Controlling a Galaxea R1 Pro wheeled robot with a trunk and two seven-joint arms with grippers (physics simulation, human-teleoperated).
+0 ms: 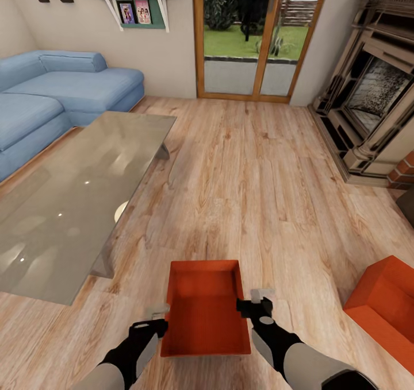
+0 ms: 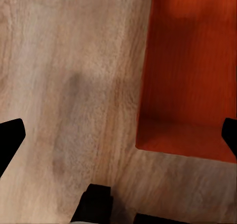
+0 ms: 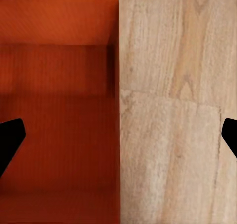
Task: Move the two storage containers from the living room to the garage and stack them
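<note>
Now | both grippers spread, flanking storage container [image 1: 204,312] | second container [image 1: 386,307] right | glass coffee table [image 1: 75,195] left

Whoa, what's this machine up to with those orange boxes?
It is standing in a living room, both arms lowered to either side of an orange storage container on the wood floor. The left gripper and right gripper are open, straddling its side walls, nothing lifted yet. A second container sits off to its right.

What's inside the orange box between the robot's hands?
Nothing: the storage container shows only its bare orange bottom and walls. It sits on the wood floor; the patch of floor beneath it is covered.
</note>
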